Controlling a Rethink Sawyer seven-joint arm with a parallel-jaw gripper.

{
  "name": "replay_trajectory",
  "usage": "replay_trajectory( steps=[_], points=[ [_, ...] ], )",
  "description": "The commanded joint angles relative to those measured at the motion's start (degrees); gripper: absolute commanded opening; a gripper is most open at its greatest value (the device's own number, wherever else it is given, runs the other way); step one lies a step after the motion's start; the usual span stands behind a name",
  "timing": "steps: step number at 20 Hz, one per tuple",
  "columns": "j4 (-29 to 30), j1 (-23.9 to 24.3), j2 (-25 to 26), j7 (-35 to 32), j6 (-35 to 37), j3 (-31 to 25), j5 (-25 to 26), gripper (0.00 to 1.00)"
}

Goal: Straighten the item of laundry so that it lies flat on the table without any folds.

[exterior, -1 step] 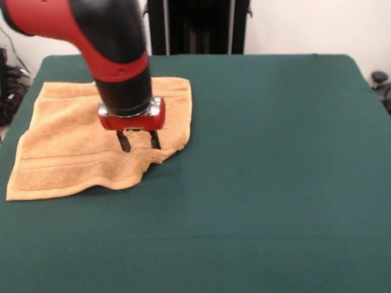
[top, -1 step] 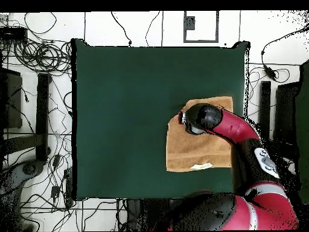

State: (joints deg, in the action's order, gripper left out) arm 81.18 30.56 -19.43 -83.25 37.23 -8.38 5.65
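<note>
A: Gripper [exterior, -1 step: 138, 141] status?
B: Fingers [exterior, -1 step: 124, 142] spread apart, tips down on the hand towel [exterior, -1 step: 67, 155] by its turned-in near corner, nothing clamped that I can see.
A: Towel position?
B: On the green table [exterior, -1 step: 275, 183], by one side edge (mostly flat). Fold lies right beneath the fingers. White tag [top, -1 step: 201, 166], no readable text.

Hidden and cut-off parts

We see the arm [exterior, -1 step: 116, 61] cover the towel [exterior, -1 step: 67, 152] middle; overhead it hides the claw [exterior, -1 step: 138, 141] fully. The bench [exterior, -1 step: 275, 183] is cut at the lower front edge.
</note>
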Motion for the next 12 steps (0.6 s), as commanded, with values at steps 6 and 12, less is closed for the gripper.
replay_trajectory(
  steps=[6, 12],
  points=[
    [-5.82, 9.19, 24.79, 6.25, -34.17, -20.85, 16.15, 1.0],
    [-6.4, 5.2, 22.99, -4.5, -44.62, -15.97, 21.25, 1.0]
  ],
)
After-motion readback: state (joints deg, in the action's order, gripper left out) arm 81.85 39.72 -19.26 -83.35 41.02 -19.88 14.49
